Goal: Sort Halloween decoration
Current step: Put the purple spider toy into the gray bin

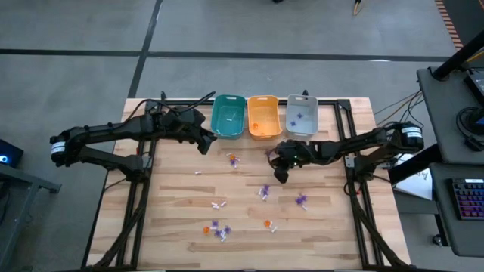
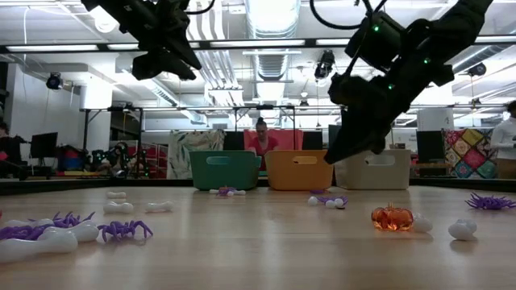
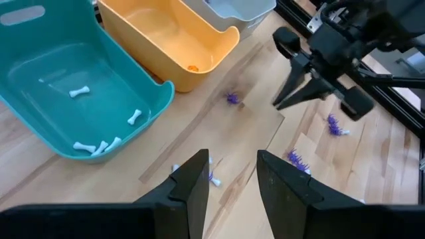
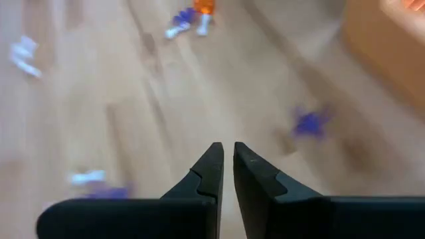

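My right claw (image 1: 281, 175) hangs above the middle of the table (image 1: 174, 219), its fingers nearly together with nothing between them; my left claw (image 1: 205, 146) is raised just in front of the teal bin (image 1: 228, 117), fingers apart and empty. The Halloween decoration (image 1: 264, 192) lies scattered over the boards in purple, white and orange; white bones (image 3: 105, 144) lie in the teal bin, an orange piece in the orange bin (image 1: 262, 116), purple ones in the grey bin (image 1: 301, 115).

Left claw (image 3: 226, 176) parted; right claw (image 4: 227, 159) (raised) nearly shut.
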Controlling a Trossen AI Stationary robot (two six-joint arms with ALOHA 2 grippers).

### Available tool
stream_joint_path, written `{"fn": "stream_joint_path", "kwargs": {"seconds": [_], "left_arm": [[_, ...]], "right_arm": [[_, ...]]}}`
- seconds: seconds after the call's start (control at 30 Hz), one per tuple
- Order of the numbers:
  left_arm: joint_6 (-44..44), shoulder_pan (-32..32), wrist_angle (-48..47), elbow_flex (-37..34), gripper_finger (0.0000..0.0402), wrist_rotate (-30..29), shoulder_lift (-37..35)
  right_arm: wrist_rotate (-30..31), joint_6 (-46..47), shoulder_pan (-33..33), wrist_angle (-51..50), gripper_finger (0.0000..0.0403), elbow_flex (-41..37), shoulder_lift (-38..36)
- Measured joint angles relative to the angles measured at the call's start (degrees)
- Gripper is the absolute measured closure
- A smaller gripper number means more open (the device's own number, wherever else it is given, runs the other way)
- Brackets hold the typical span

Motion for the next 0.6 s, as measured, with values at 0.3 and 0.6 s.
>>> {"fn": "stream_joint_path", "kwargs": {"seconds": [0.3, 0.6], "left_arm": [[-0.11, 0.0, 0.24, 0.02, 0.0293, 0.02, 0.0], [-0.28, 0.0, 0.4, 0.02, 0.0293, 0.01, 0.0]], "right_arm": [[12.14, -3.19, -0.11, 0.13, 0.0322, 0.96, 1.01], [11.57, -2.62, -0.05, 0.86, 0.0245, 0.94, 2.3]]}}
